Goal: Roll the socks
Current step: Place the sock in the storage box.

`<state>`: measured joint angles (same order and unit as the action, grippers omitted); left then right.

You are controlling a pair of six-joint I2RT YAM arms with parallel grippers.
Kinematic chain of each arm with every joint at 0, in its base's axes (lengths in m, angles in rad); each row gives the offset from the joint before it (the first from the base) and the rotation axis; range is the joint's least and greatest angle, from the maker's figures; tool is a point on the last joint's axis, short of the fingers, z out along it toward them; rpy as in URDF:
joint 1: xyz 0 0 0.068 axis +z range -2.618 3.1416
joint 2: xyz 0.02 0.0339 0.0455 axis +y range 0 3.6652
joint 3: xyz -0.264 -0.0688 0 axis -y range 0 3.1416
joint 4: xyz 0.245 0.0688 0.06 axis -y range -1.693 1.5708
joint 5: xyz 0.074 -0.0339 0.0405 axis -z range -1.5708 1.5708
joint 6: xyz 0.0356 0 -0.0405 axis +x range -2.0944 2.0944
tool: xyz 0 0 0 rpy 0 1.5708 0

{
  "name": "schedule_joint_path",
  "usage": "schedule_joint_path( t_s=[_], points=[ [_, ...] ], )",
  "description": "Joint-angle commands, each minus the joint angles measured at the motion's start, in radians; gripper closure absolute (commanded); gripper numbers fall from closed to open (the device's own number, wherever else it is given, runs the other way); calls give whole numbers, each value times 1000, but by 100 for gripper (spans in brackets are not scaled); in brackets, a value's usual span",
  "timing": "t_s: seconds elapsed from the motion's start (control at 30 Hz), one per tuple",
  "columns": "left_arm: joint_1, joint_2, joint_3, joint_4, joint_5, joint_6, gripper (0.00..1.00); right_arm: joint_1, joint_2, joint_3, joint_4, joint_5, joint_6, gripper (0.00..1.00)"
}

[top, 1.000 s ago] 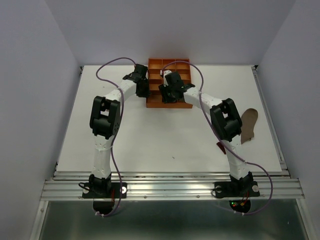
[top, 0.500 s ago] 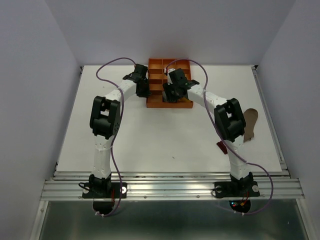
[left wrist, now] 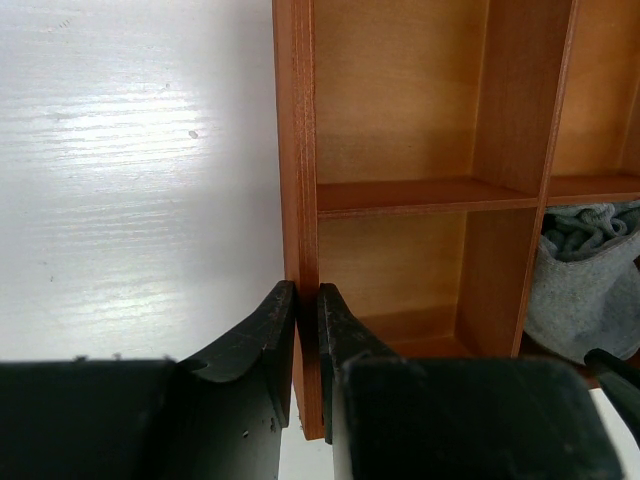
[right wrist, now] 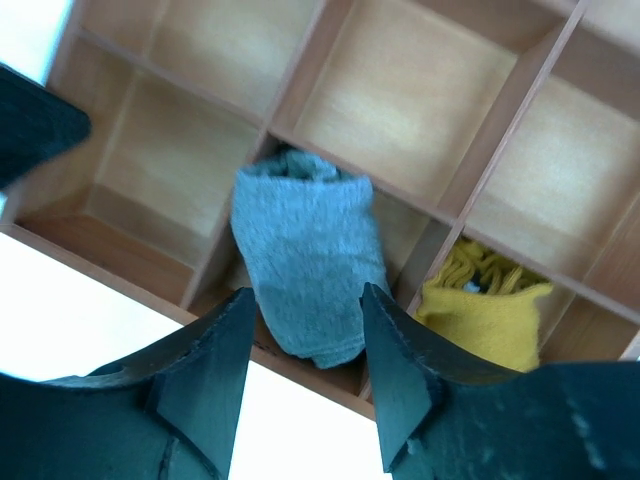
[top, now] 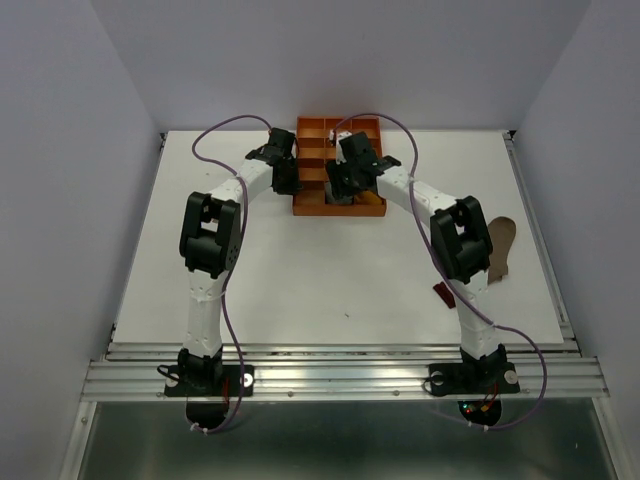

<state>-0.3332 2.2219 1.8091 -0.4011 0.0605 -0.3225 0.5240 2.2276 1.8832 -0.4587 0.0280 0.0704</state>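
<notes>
Left hand (left wrist: 303, 293) clenched the 9 o'clock wall of the tray (left wrist: 296, 150), likely steadying it, while right hand (right wrist: 308, 296) reached for the rolled grey sock (right wrist: 300, 235) in a cell.

the orange compartmented wooden tray (left wrist: 297, 180) is smooth board with faint grain, a satin finish and darker cut edges. the white flat table top (left wrist: 130, 200) has a fine wood-like grain and a light gloss that catches streaks of light, with a few small specks. the grey knitted cloth sock (right wrist: 305, 250) looks soft, fuzzy and matt; the mustard yellow knitted cloth sock (right wrist: 480, 320) is alike, with looser ribbing at its cuff. the taupe-brown cloth sock (top: 497, 248) looks dull. the left gripper (left wrist: 303, 320) and right gripper (right wrist: 308, 300) have fingers (left wrist: 265, 345) of black matt plastic, faintly dusty. the silver ribbed metal rail (top: 340, 378) has a brushed sheen.
</notes>
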Motion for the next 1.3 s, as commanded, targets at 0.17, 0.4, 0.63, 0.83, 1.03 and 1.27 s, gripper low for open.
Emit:
schedule_joint_path(
  t_s=[0.17, 0.4, 0.63, 0.83, 1.03, 1.27],
  points=[
    [5, 36, 35, 22, 35, -10, 100, -13, 24, 168, 60, -8, 39, 46],
    [5, 41, 44, 18, 30, -10, 100, -13, 73, 191, 60, -16, 39, 68],
    [6, 47, 50, 16, 30, -12, 100, -13, 76, 154, 58, -3, 22, 73],
    [5, 48, 55, 11, 30, -10, 100, -13, 139, 186, 31, -13, 19, 76],
    [5, 48, 55, 11, 29, -10, 100, -13, 193, 217, 2, -54, 11, 78],
    [5, 53, 56, 11, 42, -13, 100, -4, 254, 257, 0, -74, -3, 77]
  ],
)
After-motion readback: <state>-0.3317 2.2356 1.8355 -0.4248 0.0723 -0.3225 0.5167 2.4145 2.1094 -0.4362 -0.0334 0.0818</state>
